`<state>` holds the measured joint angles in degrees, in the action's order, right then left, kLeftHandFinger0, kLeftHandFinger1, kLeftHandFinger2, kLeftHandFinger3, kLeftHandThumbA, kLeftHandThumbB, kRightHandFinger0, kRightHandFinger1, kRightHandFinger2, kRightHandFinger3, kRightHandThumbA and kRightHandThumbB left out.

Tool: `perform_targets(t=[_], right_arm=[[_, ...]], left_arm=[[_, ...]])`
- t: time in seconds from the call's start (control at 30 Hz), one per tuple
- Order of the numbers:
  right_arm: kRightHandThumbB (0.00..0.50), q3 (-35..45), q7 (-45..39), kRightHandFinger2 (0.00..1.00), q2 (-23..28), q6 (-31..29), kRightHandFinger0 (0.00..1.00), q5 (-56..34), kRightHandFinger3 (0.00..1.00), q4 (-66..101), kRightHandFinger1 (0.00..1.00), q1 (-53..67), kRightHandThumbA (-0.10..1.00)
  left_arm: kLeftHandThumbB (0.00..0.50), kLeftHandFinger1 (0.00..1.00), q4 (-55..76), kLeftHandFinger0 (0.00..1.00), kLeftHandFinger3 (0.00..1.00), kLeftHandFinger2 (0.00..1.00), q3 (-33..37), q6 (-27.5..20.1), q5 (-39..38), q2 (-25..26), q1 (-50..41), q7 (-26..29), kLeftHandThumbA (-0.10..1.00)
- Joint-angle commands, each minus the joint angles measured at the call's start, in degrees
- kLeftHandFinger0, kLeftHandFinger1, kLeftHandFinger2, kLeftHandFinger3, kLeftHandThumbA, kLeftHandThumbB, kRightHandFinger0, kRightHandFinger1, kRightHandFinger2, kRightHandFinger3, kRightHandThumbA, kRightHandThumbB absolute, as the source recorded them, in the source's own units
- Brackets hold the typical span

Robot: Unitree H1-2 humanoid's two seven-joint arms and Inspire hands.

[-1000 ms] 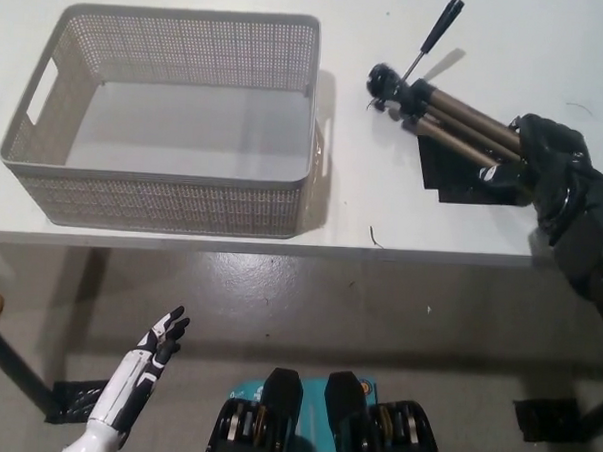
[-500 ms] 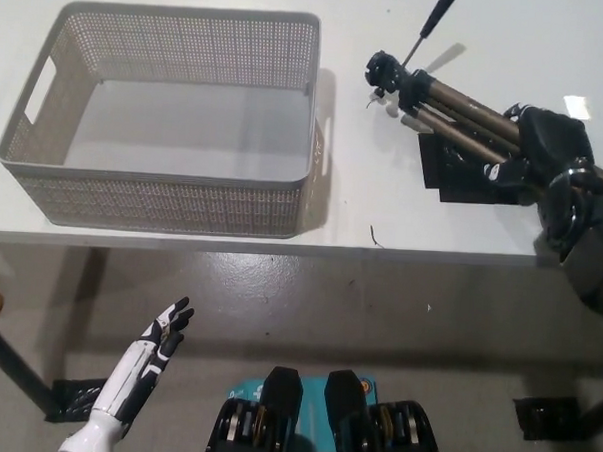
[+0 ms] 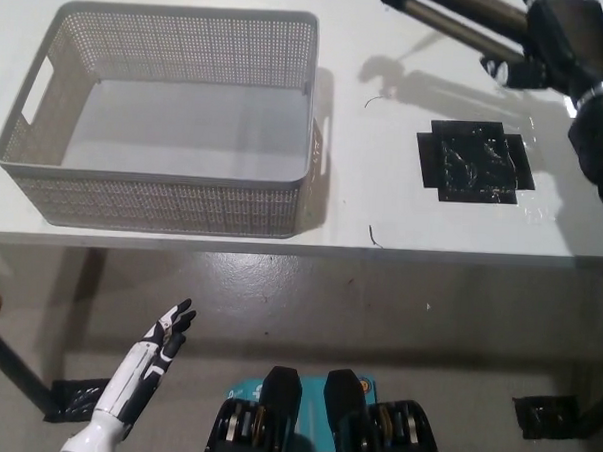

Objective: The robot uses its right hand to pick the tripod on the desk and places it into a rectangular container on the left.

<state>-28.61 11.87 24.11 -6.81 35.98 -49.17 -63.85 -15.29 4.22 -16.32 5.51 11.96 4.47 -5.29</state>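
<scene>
My black right hand (image 3: 562, 35) is shut on the tripod (image 3: 461, 13), holding its folded brown legs near the top right of the head view. The tripod hangs above the white desk (image 3: 382, 220), its head end pointing left and partly cut off by the top edge; its shadow falls on the desk below. The grey perforated rectangular container (image 3: 163, 195) stands on the desk at the left, with nothing inside. My white left hand (image 3: 156, 350) rests low at the lower left, below the desk edge, fingers apart and holding nothing.
A black tape patch (image 3: 472, 165) marks the desk where the tripod lay. The desk's front edge runs across the middle of the view, with grey floor below. Open desk surface lies between the container and the tape patch.
My right hand has lifted the tripod off the black tape patch and carried it up toward the far side of the desk. The left hand has barely moved.
</scene>
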Motion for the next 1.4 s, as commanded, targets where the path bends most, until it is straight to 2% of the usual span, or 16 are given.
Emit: perform_targets(t=[0.0,0.03,0.07,0.1,0.27,0.37,0.43,0.53,0.97,1.0,1.07,1.13,1.23,1.3,1.33,1.37], right_arm=[[0.17,3.9,-4.4,0.86,4.9,1.2,0.0,2.5,0.81,14.0,0.37,-14.0,-0.1],[0.187,4.2,-5.5,0.82,4.5,1.8,0.0,2.5,0.72,15.3,0.35,-14.8,-0.1],[0.195,4.3,-6.3,0.82,3.8,2.6,0.0,2.7,0.71,16.2,0.34,-15.3,-0.1],[0.188,4.4,-6.5,0.87,3.4,2.8,0.0,2.9,0.76,16.7,0.36,-15.4,-0.1],[0.138,4.3,-6.5,0.85,-0.9,2.0,0.0,3.0,0.99,18.3,0.47,-16.4,-0.1],[0.168,3.6,-6.4,0.9,-3.2,1.7,0.0,3.9,0.98,17.8,0.49,-17.4,-0.1],[0.159,3.0,-6.0,0.84,-5.4,2.2,0.0,4.8,0.86,17.0,0.42,-18.2,-0.1],[0.146,2.1,-6.7,0.87,-9.2,3.7,0.0,6.1,0.94,15.2,0.44,-20.2,-0.1],[0.262,-1.7,-3.0,0.8,-22.9,4.2,0.0,9.3,0.97,-0.1,0.38,-28.3,-0.1],[0.294,-2.3,-2.7,0.79,-23.9,4.3,0.0,9.9,0.93,-1.9,0.34,-28.9,-0.1],[0.286,-3.5,-1.4,0.78,-25.2,3.7,0.0,10.9,0.89,-4.7,0.22,-29.2,-0.1],[0.287,-4.4,-0.9,0.83,-26.2,3.0,0.0,11.2,0.88,-7.5,0.24,-29.2,-0.1],[0.257,-6.2,-0.8,0.82,-27.4,2.6,0.0,11.9,0.75,-11.3,0.21,-29.3,-0.1],[0.306,-8.4,0.6,0.56,-28.6,2.5,0.0,13.4,0.46,-15.5,0.03,-29.1,-0.1],[0.334,-9.1,1.6,0.45,-28.9,2.1,0.0,13.5,0.41,-17.0,0.0,-28.8,-0.1],[0.342,-9.5,1.7,0.35,-29.1,1.4,0.0,13.2,0.43,-18.3,0.0,-28.6,-0.1]], left_arm=[[0.5,1.0,1.1,1.0,1.0,1.0,0.6,-0.9,1.1,1.7,0.4,-1.4,1.0],[0.5,1.0,1.1,1.0,1.0,1.0,0.6,-0.5,0.3,1.6,0.3,-1.9,1.0],[0.5,1.0,0.6,1.0,1.0,1.0,0.7,-1.2,0.7,1.7,0.3,-1.7,1.0],[0.5,1.0,0.2,1.0,1.0,1.0,0.8,-1.7,0.7,1.7,0.2,-1.7,1.0],[0.5,1.0,-1.3,1.0,1.0,1.0,1.7,-3.7,1.0,1.7,-0.2,-1.7,1.0],[0.5,1.0,-1.4,1.0,1.0,1.0,2.1,-4.1,1.2,1.7,-0.5,-1.6,1.0],[0.5,1.0,-1.5,1.0,1.0,1.0,2.4,-4.1,0.7,1.5,-0.7,-1.7,1.0],[0.5,1.0,-1.5,1.0,1.0,1.0,2.9,-3.8,0.7,1.3,-0.8,-1.7,1.0],[0.5,1.0,-0.4,1.0,1.0,1.0,3.3,-3.0,1.0,1.3,-1.2,-1.6,1.0],[0.5,1.0,-0.4,1.0,1.0,1.0,3.3,-2.9,1.0,1.3,-1.1,-1.5,1.0],[0.5,1.0,-0.3,1.0,1.0,1.0,3.4,-2.9,1.2,1.3,-0.9,-1.6,1.0],[0.5,1.0,-0.3,1.0,1.0,1.0,3.6,-3.1,1.5,1.4,-0.9,-1.5,1.0],[0.5,1.0,-0.1,1.0,1.0,1.0,3.7,-2.8,1.3,1.3,-0.8,-1.6,1.0],[0.5,1.0,-0.3,1.0,1.0,1.0,3.8,-3.8,0.9,1.5,-0.7,-2.0,1.0],[0.5,1.0,-0.2,1.0,1.0,1.0,3.8,-3.9,1.1,1.5,-0.7,-1.9,1.0],[0.5,1.0,-0.1,1.0,1.0,1.0,3.8,-3.8,1.2,1.6,-0.6,-2.1,1.0]])
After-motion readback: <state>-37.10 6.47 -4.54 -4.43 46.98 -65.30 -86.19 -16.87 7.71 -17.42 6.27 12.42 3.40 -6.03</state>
